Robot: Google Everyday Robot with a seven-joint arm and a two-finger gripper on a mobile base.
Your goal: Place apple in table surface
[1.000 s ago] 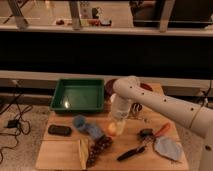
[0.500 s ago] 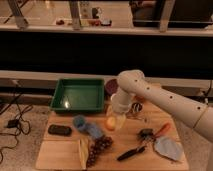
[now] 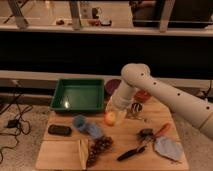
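The apple, small, round and yellow-orange, sits between the fingers of my gripper just above the middle of the light tan wooden table surface. The white arm reaches in from the right and bends down to it. The gripper is shut on the apple. I cannot tell whether the apple touches the wood.
A green tray stands at the back left. Blue items, a black object, a dark grape bunch and a yellow item lie left and front. Red-handled pliers, a black tool and a grey cloth lie right.
The gripper has moved a little up and to the left with the apple in it. The arm's elbow has swung a little right over the table.
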